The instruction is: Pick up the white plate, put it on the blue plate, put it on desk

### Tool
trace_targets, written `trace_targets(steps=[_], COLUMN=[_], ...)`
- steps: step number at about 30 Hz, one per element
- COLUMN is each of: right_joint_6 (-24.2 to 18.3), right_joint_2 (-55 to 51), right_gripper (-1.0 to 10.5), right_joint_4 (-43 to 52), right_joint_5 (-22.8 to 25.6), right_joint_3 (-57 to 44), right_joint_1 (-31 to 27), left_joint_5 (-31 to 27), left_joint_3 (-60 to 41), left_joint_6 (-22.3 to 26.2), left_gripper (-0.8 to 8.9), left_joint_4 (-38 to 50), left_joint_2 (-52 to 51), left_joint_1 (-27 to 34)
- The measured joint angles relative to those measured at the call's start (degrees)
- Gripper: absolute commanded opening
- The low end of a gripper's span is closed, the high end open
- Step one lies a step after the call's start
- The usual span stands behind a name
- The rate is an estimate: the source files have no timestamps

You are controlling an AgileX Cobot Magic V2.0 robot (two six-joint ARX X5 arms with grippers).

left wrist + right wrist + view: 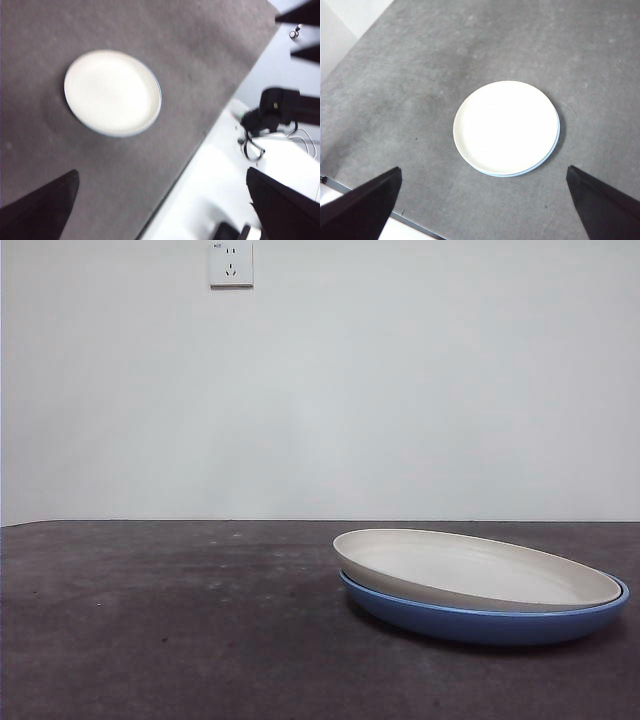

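The white plate [480, 570] sits nested on the blue plate [490, 620], slightly tilted in the front view, its near-left rim riding higher than the blue rim while the right side sinks inside it. The pair rests on the tabletop [160, 620], toward the right in the front view. From above, only a thin blue crescent shows past the white plate's edge [506, 128].

Both arms hang high and well apart from the stack. The left tool [160, 210] has its jaws spread wide with nothing between them; the right tool [482, 205] is the same — wide and empty.

Judged from its look, the white plate is stiff, matte, fairly light and likely breakable if dropped; the glossy blue one beneath seems more slippery and may slide if the upper plate is dragged rather than lifted. The best hold seems to be the raised rim on the lifted side, one jaw over the lip and one under, since the flat centre offers nothing to pinch.

How deeply the white plate seats in the blue one is hidden. The left wrist view is blurred, and the blue plate's underside and foot cannot be made out.
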Motion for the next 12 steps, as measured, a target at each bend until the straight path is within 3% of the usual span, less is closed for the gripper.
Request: trace_targets(steps=[7, 12], right_joint_6=[3.37, 4.76], right_joint_2=[0.85, 2.25], right_gripper=[5.8, 5.8], right_joint_4=[-1.53, -5.95], right_joint_5=[-0.17, -1.44], right_joint_3=[0.0, 0.0], right_joint_1=[0.0, 0.0], left_joint_5=[0.0, 0.0], left_joint_3=[-18.82, -24.92], left_joint_6=[0.15, 0.59], left_gripper=[6.02, 6.02], left_joint_4=[4.81, 6.03], left_joint_2=[-17.49, -27.26], left_joint_1=[0.0, 0.0])
